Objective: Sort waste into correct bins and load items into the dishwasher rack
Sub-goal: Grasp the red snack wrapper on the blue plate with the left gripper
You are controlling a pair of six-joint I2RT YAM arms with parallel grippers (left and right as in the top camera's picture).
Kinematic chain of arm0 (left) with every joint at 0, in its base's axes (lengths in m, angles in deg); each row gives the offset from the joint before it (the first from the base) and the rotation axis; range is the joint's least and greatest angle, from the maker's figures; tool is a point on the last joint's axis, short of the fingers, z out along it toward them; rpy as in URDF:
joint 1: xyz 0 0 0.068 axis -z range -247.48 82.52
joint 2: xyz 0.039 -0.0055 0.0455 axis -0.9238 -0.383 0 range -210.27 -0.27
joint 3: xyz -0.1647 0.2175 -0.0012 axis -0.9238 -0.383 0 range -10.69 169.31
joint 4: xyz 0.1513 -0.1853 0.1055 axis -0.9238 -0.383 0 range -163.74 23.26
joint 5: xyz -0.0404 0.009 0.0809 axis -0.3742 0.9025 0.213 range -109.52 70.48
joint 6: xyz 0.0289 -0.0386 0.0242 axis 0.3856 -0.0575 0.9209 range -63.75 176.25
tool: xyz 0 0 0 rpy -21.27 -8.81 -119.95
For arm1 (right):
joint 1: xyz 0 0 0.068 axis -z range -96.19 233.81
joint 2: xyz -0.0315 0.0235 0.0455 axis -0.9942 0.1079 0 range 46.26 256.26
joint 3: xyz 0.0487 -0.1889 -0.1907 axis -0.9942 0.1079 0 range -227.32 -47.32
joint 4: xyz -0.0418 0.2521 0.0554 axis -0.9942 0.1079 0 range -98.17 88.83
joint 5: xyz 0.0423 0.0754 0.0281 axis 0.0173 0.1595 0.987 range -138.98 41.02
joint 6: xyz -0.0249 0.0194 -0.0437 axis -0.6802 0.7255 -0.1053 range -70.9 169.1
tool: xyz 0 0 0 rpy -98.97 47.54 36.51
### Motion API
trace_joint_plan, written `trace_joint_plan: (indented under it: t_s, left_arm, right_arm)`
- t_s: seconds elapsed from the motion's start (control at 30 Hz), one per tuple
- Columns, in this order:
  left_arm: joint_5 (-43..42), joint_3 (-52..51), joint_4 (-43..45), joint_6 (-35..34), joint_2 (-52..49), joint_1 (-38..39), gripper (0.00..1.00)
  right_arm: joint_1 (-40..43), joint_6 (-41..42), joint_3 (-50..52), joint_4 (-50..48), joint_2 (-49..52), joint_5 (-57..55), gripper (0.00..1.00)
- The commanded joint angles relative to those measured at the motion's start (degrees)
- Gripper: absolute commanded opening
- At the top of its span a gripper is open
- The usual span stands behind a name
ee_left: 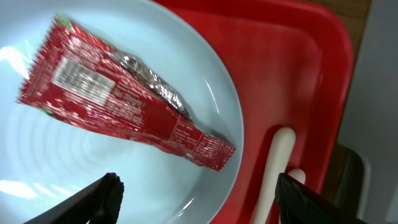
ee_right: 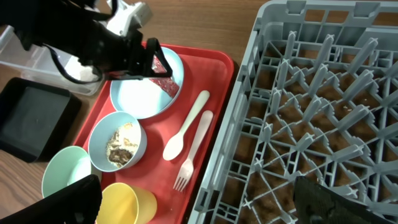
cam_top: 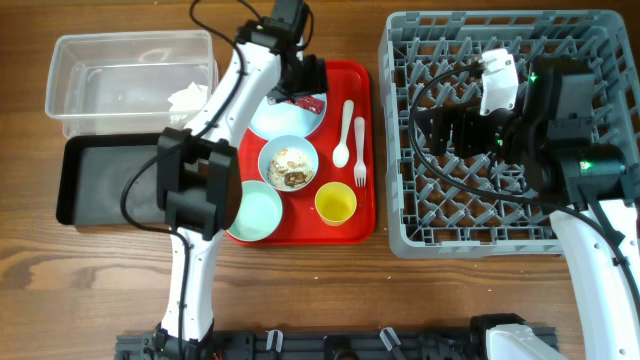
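Hovering with fingers (ee_left: 102, 196) spread wide above the red wrapper (ee_left: 124, 102), which lies flat on the blue plate (ee_left: 74, 180), the left gripper (ee_left: 199, 196) may skid off its slick surface or shove the plate into the spoon (ee_left: 277, 162); the right gripper (ee_right: 196, 196) hangs spread and empty over the rack (ee_right: 323, 93).

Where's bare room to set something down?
Black tray is bare where visible; clear tub is bare left of the tissue. Rack holds no dishes, but the right arm hangs over its middle. Red tray is crowded: plate, two bowls, cup, spoon, fork.
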State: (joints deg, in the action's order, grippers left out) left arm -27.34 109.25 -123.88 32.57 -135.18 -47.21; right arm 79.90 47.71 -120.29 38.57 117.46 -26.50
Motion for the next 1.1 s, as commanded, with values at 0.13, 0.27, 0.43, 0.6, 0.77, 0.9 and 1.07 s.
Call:
trace_joint_plan:
  t_s: [0.13,0.27,0.43,0.6,0.77,0.9,1.07]
  left_arm:
    - [7.67,0.04,0.42,-7.58,-2.27,0.04,0.78]
    - [10.10,0.04,0.13,-9.07,-3.87,0.02,0.74]
    - [10.99,0.04,0.46,-9.66,-4.66,-0.24,0.72]
    - [12.57,0.04,0.39,-9.60,-4.76,-0.31,0.68]
    - [12.66,0.04,0.57,-9.60,-6.23,-0.31,0.65]
    - [12.61,0.04,-0.26,-9.60,-8.00,-0.31,0.65]
    - [12.63,0.04,-0.92,-9.57,-8.66,-0.31,0.64]
  right_arm:
    - [0.22,0.09,-1.16,0.26,0.59,-0.20,1.00]
    - [0.22,0.09,-1.16,0.52,0.59,-0.20,1.00]
    - [0.22,0.09,-1.16,0.52,0.59,-0.17,1.00]
    - [0.22,0.07,-1.16,0.52,0.59,-0.20,1.00]
    - [0.22,0.07,-1.16,0.76,0.59,-0.20,1.00]
    - [0.22,0.09,-1.16,0.83,0.59,-0.20,1.00]
    - [0.22,0.09,-1.16,0.92,0.59,-0.20,1.00]
